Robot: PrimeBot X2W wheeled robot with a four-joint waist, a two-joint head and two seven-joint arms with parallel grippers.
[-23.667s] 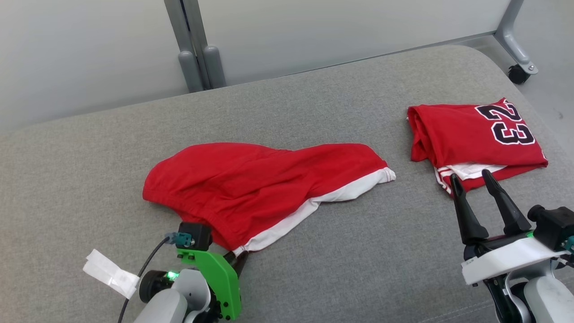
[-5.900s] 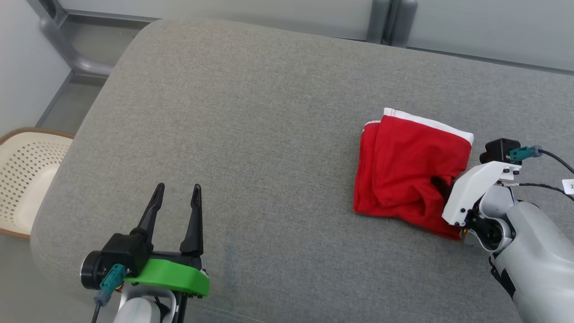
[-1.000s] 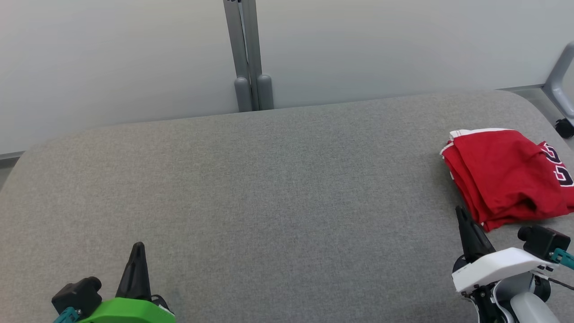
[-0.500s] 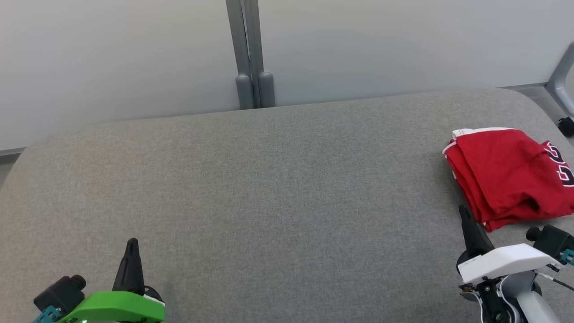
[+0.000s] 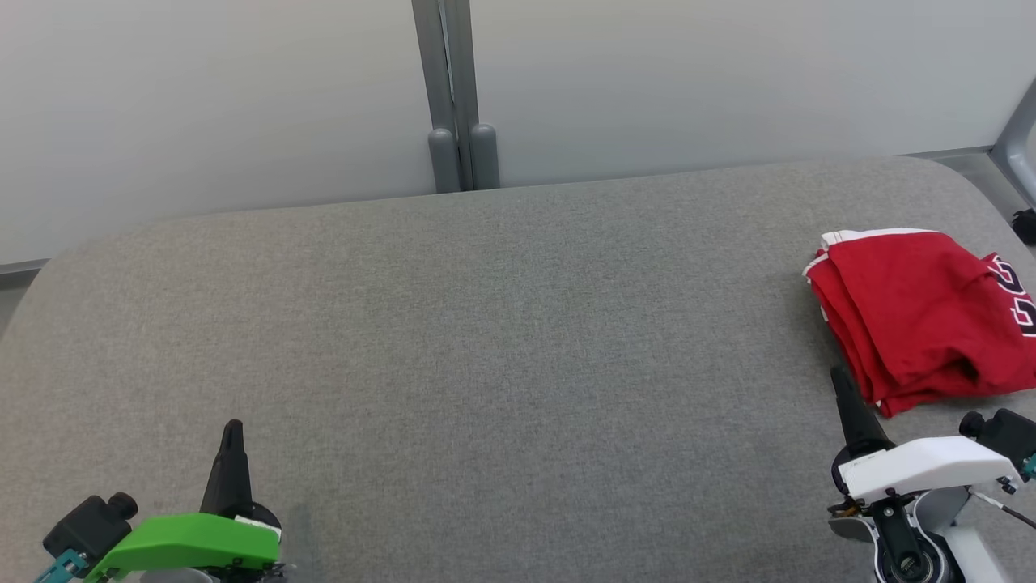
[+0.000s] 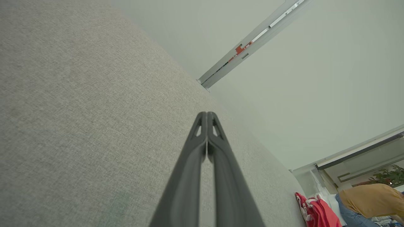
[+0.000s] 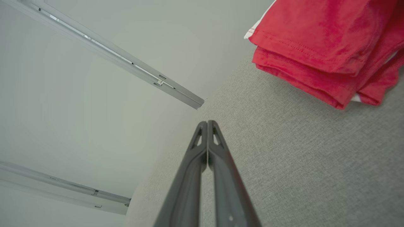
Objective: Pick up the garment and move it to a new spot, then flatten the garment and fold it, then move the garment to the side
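Observation:
The folded red garment [image 5: 906, 316] with white trim lies at the far right of the grey padded table [image 5: 502, 348], resting on another folded red piece with dark numerals [image 5: 1021, 304]. In the right wrist view the red stack [image 7: 318, 47] sits at the upper right, apart from the fingers. My right gripper [image 5: 842, 380] is shut and empty, just in front of the stack's near corner. My left gripper [image 5: 232, 429] is shut and empty at the lower left, far from the garment. Its closed tips [image 6: 207, 114] point along the bare table, and the right one's closed tips [image 7: 207, 122] point past the stack.
A pale partition wall with a grey post [image 5: 453, 97] stands behind the table. The table's rounded far corners fall away at left and right. In the left wrist view, a person in a tan top [image 6: 369, 197] bends at the far lower right, beyond the red stack [image 6: 315, 211].
Both grippers stay shut. The left gripper has moved well up and left, the right one slightly lower. The view has shifted a little.

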